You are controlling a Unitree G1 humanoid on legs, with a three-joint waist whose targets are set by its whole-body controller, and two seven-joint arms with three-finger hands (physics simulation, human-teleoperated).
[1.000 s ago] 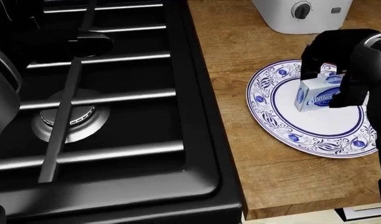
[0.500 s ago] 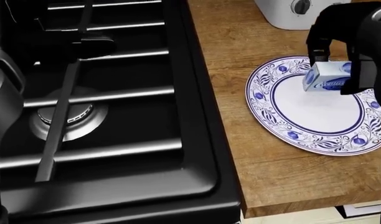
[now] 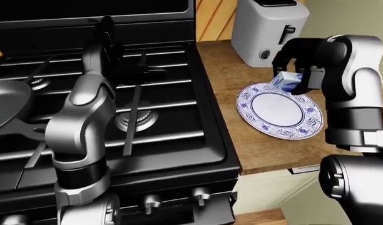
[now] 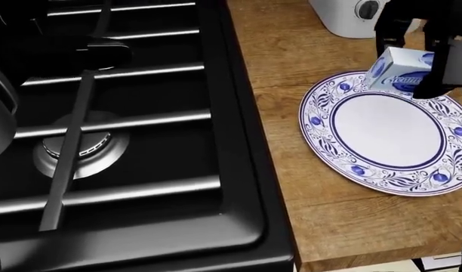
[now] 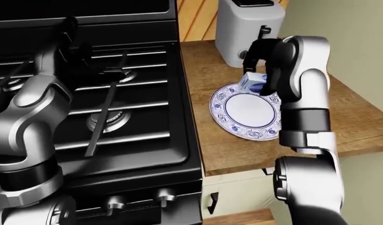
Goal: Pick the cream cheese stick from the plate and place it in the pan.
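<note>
One right hand (image 3: 298, 63) bent downward, fingers (image 4: 435, 73) pinching cream cheese stick (image 4: 397, 71), above plate (image 4: 382, 164) rim

In the head view, plate (image 4: 390, 170) lies right of stove (image 4: 125, 141).

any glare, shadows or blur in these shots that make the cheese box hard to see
Head view: sharp, no blur; the cream cheese stick reads clearly, though the dark right hand crops at the top edge and covers part of it. Left-eye view: the box is small, the plate evenly lit, the stove grates showing soft highlights. Right-eye view: the same, shadows faint.
</note>
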